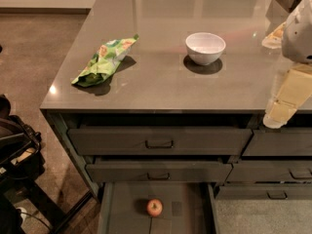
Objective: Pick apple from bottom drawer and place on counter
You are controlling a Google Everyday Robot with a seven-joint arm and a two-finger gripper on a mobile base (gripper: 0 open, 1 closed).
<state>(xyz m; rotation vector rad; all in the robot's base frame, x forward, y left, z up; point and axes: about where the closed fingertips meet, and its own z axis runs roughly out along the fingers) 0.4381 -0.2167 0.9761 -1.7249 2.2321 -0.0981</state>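
The small red-orange apple (pixel 154 207) lies on the flat floor of the open bottom drawer (pixel 122 211), near its middle. Two shut handled drawers sit above it. The glossy grey-brown counter (pixel 161 82) spans the top of the cabinet. My gripper (pixel 279 112) hangs at the right edge of the view, over the counter's front right edge, well above and to the right of the apple. It holds nothing that I can see. The white arm housing (pixel 300 30) is above it.
A white bowl (pixel 205 48) stands on the counter right of centre. A crumpled green snack bag (pixel 105 61) lies at the left. The yellowish thing at the far right is a finger of my gripper. Dark equipment (pixel 17 150) stands on the floor at the left.
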